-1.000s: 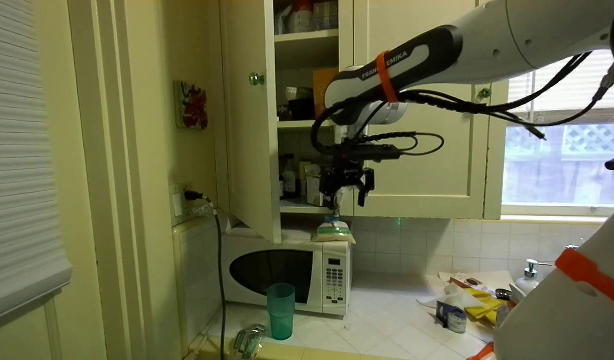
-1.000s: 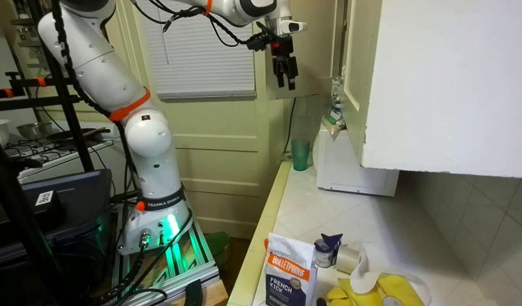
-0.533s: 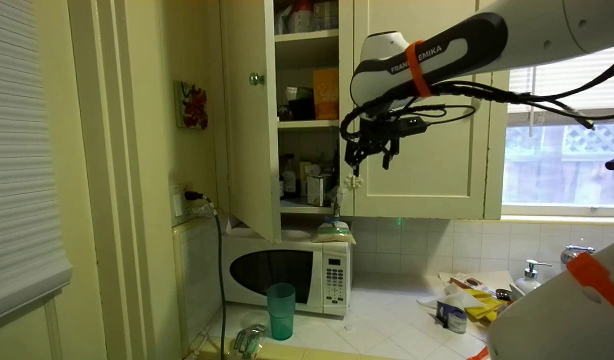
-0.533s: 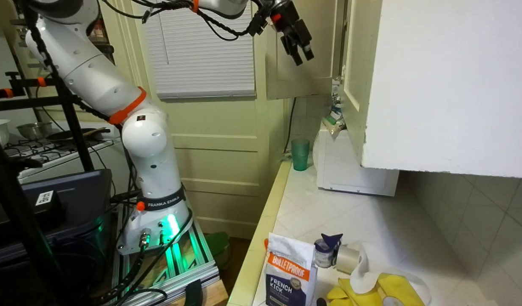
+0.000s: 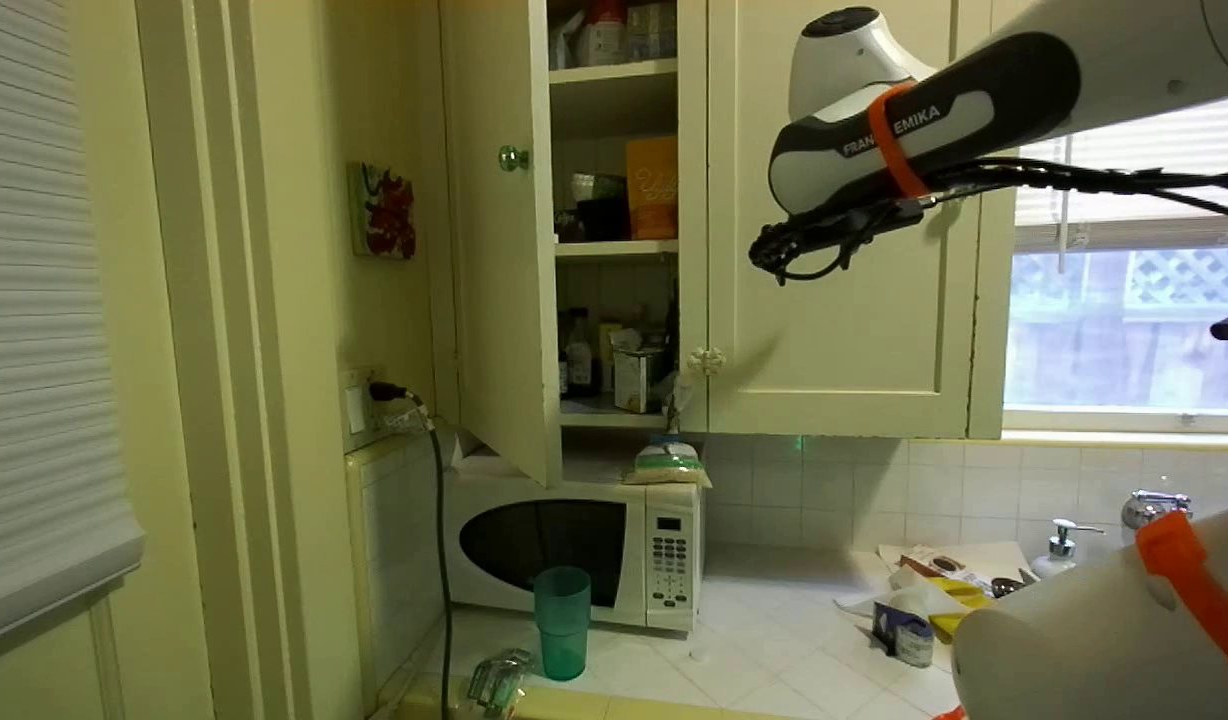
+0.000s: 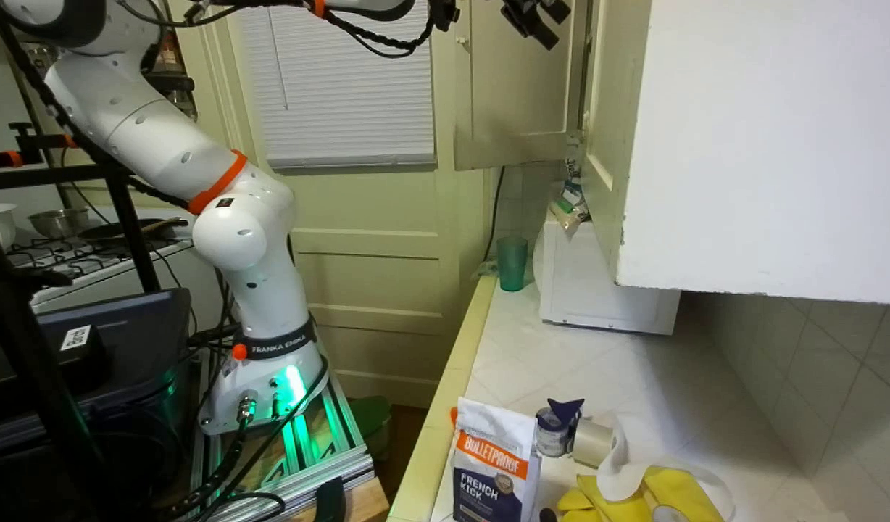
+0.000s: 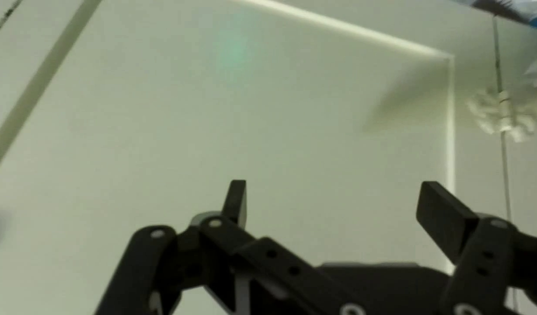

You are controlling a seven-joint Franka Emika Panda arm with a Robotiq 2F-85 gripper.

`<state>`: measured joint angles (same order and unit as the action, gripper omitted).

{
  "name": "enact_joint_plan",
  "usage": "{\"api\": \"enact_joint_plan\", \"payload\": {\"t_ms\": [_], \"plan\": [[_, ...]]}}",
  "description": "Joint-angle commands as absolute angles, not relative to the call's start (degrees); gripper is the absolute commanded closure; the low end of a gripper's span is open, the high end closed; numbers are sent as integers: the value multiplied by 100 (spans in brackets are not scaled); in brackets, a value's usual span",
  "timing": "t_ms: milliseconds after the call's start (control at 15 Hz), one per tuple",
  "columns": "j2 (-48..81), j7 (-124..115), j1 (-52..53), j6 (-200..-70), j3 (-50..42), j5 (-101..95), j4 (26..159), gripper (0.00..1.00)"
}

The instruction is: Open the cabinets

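Here, parted jaws seem near a closed cabinet door.

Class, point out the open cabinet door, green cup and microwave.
Open cabinet door (image 5: pixel 501 240): in an exterior view, middle of its visible face.
Green cup (image 5: pixel 562 625): in an exterior view, middle of its side.
Microwave (image 5: pixel 579 540): in an exterior view, its dark window.

Cabinets cream-white; tool black; microwave white; cup translucent green; arm white, orange-banded; wall picture red-blotched.
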<state>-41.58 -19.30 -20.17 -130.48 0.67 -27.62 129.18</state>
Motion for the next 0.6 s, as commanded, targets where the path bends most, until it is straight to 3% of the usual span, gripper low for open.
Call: {"api": "enact_joint_plan", "payload": {"t_ms": [0,200,267,533], "plan": [[-4394,-2608,-2680,-13699,118,-3295,13147,0],[-4391,-3338,-3319,-14173,286,-3718,13193,0],[-4252,-2789,-2930,-13844,113,-3386,12950,0],[-4253,-3124,-3237,-14030,239,-3557,13025,0]]}}
